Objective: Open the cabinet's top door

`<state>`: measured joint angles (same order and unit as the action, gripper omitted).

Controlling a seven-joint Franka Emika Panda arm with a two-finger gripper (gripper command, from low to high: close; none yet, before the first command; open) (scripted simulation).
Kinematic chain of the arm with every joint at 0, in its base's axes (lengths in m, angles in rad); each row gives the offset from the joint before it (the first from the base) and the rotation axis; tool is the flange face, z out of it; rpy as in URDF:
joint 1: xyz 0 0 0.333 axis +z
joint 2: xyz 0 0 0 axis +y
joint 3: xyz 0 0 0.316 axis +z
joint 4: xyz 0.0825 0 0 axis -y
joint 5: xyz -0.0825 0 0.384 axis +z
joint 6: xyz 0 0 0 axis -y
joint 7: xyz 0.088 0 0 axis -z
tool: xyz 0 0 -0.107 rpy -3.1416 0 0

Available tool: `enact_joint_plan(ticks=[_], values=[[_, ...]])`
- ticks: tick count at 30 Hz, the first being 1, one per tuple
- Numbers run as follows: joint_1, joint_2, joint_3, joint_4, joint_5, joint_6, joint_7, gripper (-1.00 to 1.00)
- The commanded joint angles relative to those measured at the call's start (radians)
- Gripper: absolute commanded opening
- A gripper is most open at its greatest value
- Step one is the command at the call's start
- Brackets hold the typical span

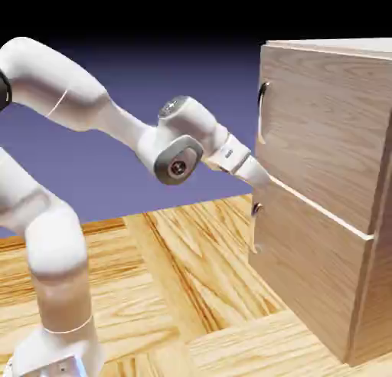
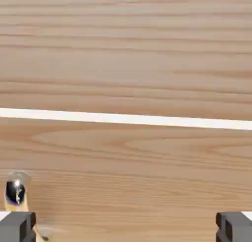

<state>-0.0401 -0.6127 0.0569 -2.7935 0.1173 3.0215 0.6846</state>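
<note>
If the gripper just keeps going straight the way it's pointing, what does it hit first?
Most likely the cabinet front: the open gripper faces wood grain near the pale seam between the top door and the lower panel, with no handle between its fingertips.

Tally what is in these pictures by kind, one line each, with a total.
Cabinet: 1
Front panels on it, the top door and the lower panel: 2
Curved metal handles, the upper handle and the lower handle: 2
Robot arm: 1
Tool, open: 1
Table: 1
Total: 8
</note>
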Motion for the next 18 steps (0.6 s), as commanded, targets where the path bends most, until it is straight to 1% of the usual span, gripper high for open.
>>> enact_joint_plan(ticks=[1,18], values=[[-0.019,-0.016,0.021,0.006,0.044,-0.006,-0.021,1.0],[-0.348,-0.285,0.38,0.11,0.783,-0.104,-0.376,1.0]])
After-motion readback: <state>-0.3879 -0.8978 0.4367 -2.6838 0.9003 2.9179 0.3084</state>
